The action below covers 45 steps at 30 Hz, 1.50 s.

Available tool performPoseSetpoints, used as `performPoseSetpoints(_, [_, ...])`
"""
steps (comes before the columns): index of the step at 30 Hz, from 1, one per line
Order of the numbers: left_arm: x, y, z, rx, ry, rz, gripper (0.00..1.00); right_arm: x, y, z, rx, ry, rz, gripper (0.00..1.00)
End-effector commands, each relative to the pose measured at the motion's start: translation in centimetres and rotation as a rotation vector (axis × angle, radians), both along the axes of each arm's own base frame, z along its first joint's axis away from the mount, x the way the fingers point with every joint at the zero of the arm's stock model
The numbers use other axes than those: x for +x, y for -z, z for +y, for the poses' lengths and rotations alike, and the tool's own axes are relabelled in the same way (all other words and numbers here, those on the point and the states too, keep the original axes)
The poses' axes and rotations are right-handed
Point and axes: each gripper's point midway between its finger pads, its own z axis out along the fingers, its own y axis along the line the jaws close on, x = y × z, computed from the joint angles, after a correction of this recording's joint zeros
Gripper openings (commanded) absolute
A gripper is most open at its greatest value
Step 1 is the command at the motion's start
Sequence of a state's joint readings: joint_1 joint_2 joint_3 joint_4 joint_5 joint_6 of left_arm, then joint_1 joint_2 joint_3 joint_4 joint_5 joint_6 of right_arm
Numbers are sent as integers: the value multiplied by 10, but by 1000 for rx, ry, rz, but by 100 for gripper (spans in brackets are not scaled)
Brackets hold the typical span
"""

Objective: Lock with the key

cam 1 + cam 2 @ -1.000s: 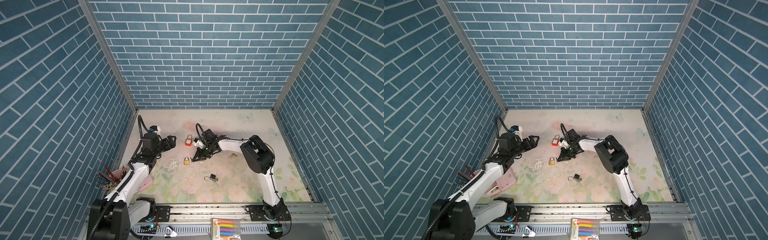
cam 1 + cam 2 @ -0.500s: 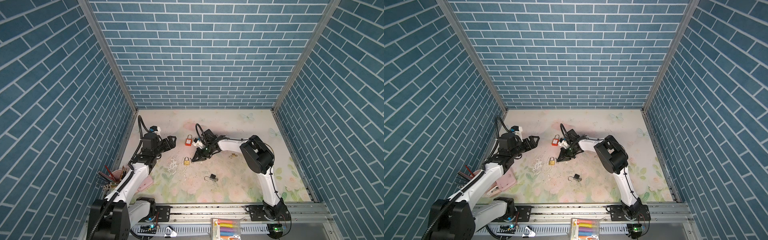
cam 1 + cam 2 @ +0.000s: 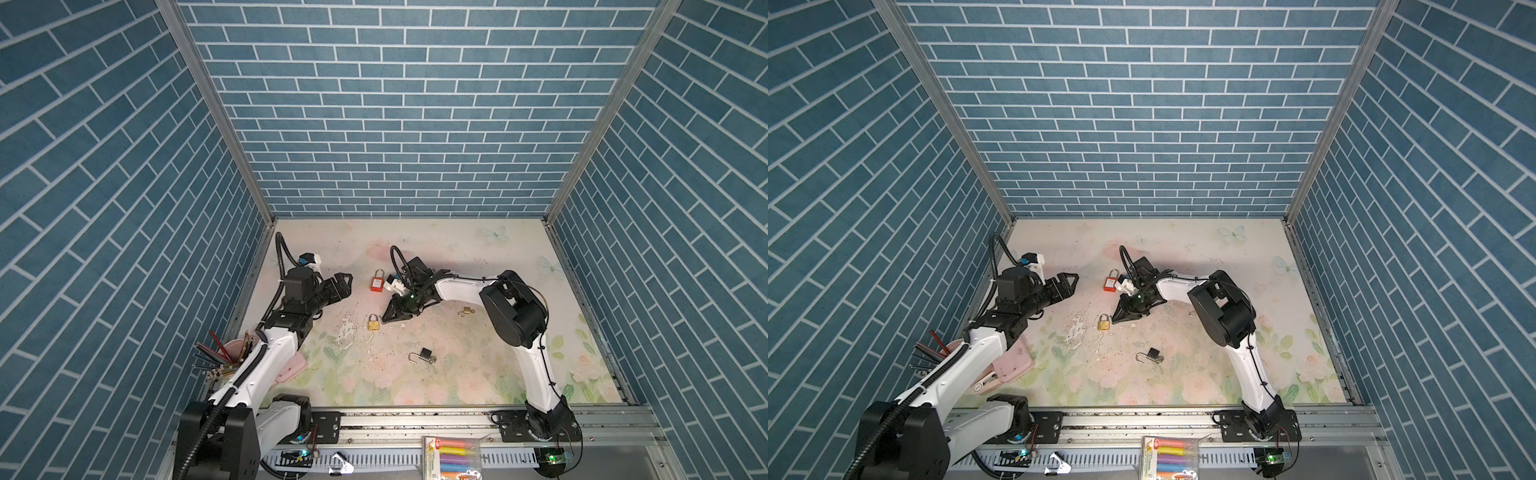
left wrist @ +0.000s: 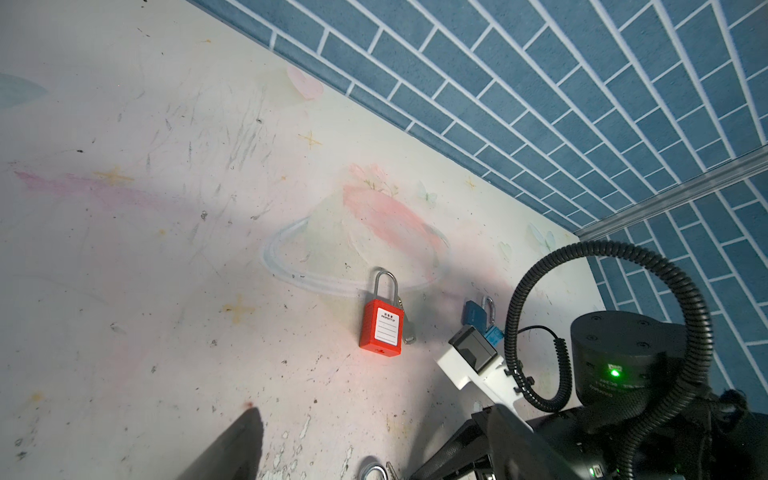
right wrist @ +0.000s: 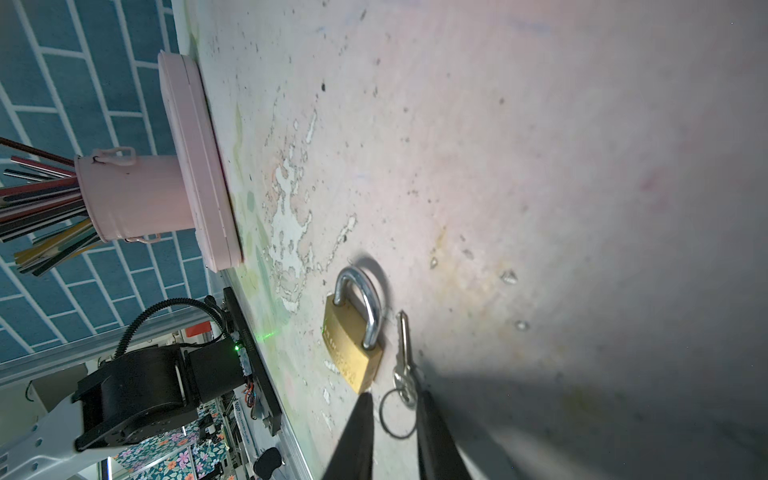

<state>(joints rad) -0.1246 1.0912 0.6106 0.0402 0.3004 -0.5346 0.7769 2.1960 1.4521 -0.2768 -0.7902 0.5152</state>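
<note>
Putting down the key [image 5: 402, 332]: my right tool [image 5: 395, 395] straddles it beside the brass padlock [image 5: 351, 353], parted, holding nothing; next I leave it there.

Both top views are lit brightly and evenly from above. In the wrist views the counter [image 5: 540, 166] is darkened by broad, soft-edged shadows.

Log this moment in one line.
right gripper: jaws apart astride key ring | key: lying beside brass padlock | left gripper: jaws open, empty
</note>
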Motion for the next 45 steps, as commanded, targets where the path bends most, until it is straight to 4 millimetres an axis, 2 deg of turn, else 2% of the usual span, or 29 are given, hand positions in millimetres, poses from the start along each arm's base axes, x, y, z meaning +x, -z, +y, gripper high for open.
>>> performPoseSetpoints(1, [-1, -3, 4, 4, -17, -17, 86, 0, -2, 2, 9, -26, -22, 23])
performPoseSetpoints(6, [-1, -13, 4, -18, -23, -49, 86, 13, -35, 3, 53, -31, -149, 39])
performPoseSetpoints(8, [-1, -21, 9, -42, -60, -84, 86, 22, -56, 1, 72, -28, -245, 44])
performPoseSetpoints(11, [-2, -27, 19, -67, -114, -116, 86, 29, -84, -6, 76, -28, -384, 46])
performPoseSetpoints(14, [0, -28, 20, -82, -112, -109, 86, 29, -98, -25, 31, -28, -498, 47])
performPoseSetpoints(17, [3, -33, 8, -105, -48, -122, 86, 15, -92, -52, -70, -48, -534, 47])
performPoseSetpoints(21, [5, -24, -5, -17, -6, -75, 86, -16, -67, -91, -261, -73, -552, 49])
performPoseSetpoints(26, [0, -5, -36, 91, 93, -6, 86, -61, -44, -116, -372, -138, -575, 54])
performPoseSetpoints(27, [-3, -1, -43, 110, 116, 6, 86, -70, -38, -120, -397, -159, -590, 59])
performPoseSetpoints(31, [-22, 12, -68, 215, 190, 35, 86, -87, -25, -125, -427, -203, -612, 61])
performPoseSetpoints(33, [-32, 20, -75, 231, 215, 53, 86, -92, -23, -124, -413, -220, -621, 61])
performPoseSetpoints(39, [-50, 35, -72, 194, 211, 94, 86, -98, -17, -127, -419, -262, -633, 61])
performPoseSetpoints(45, [-54, 43, -69, 202, 203, 111, 86, -92, -5, -127, -477, -292, -640, 58])
